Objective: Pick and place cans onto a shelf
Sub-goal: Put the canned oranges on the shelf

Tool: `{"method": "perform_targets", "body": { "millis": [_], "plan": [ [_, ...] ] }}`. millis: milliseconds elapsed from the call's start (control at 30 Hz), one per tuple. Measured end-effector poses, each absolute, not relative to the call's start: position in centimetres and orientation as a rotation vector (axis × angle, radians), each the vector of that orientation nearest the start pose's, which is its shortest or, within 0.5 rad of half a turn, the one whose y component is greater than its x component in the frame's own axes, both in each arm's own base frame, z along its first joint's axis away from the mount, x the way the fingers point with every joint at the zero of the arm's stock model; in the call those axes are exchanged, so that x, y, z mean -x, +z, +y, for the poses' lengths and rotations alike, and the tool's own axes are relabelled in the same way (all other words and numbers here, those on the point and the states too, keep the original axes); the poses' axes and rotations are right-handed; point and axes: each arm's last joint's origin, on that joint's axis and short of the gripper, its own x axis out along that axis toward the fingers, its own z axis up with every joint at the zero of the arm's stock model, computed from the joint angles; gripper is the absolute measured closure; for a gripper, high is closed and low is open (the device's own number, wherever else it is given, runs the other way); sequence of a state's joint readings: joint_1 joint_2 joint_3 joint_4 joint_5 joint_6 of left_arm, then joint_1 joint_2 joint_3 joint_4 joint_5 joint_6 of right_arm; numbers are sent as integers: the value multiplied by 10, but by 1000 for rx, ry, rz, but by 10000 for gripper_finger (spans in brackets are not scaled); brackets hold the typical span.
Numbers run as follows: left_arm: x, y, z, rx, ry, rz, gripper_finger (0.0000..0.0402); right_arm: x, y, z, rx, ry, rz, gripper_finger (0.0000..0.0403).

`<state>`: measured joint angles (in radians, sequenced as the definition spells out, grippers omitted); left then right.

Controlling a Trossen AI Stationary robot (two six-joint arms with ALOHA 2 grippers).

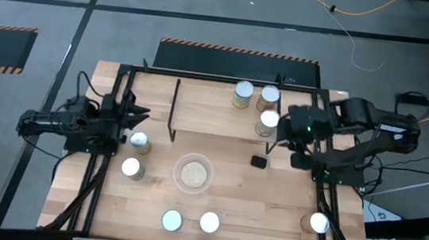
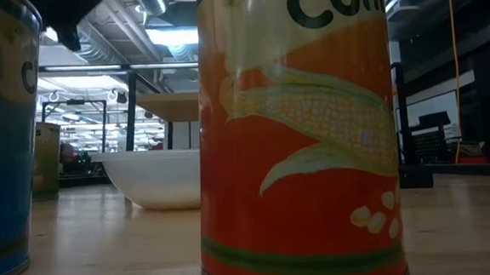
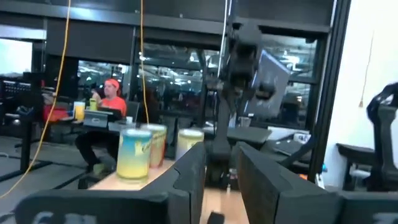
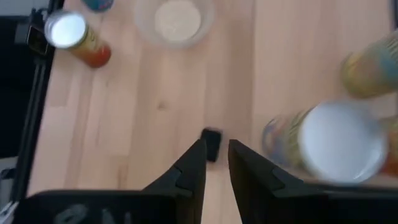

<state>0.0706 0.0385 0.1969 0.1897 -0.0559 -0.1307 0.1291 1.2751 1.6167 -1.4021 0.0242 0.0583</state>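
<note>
Three cans (image 1: 242, 93) (image 1: 269, 98) (image 1: 268, 122) stand upright on the shelf's board (image 1: 208, 107) at the far side. Other cans stand on the table: two near my left gripper (image 1: 139, 142) (image 1: 132, 168), two at the near edge (image 1: 171, 221) (image 1: 209, 222), and one at the near right (image 1: 318, 223). My right gripper (image 1: 273, 145) (image 4: 216, 155) is part open and empty, just beside the nearest shelf can (image 4: 339, 143) and above a small black block (image 4: 211, 143). My left gripper (image 1: 143, 116) (image 3: 219, 168) waits part open and empty at the table's left.
A clear bowl with beige contents (image 1: 194, 174) stands mid-table, also in the low view (image 2: 158, 179). The black block (image 1: 259, 161) lies on the table right of the bowl. Black frame rods run along both table sides (image 1: 95, 195). A person sits beyond the table (image 3: 106, 115).
</note>
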Motion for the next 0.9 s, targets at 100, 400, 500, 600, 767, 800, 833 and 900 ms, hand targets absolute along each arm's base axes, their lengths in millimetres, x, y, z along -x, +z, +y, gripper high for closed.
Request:
{"method": "perform_targets", "body": {
  "millis": [100,400,500,600,767,800,833,900],
  "plan": [
    [-79,261,6,133,89,-344,317,-190,392,33,6,70,1100,329],
    [-108,292,2,188,53,-140,320,-177,342,47,-53,77,1136,329],
    [-119,305,1,214,47,-59,320,-173,328,52,-74,74,1148,329],
    [-129,317,-1,275,48,40,320,-172,314,55,-100,59,1174,329],
    [-144,332,-6,412,73,277,320,-169,291,57,-98,42,1240,329],
    [-147,333,-8,448,83,328,320,-169,287,57,-95,39,1252,329],
    [-149,335,-9,480,95,379,320,-168,282,57,-93,37,1261,329],
    [-153,336,-12,540,124,485,321,-167,275,57,-87,30,1287,329]
  ]
}}
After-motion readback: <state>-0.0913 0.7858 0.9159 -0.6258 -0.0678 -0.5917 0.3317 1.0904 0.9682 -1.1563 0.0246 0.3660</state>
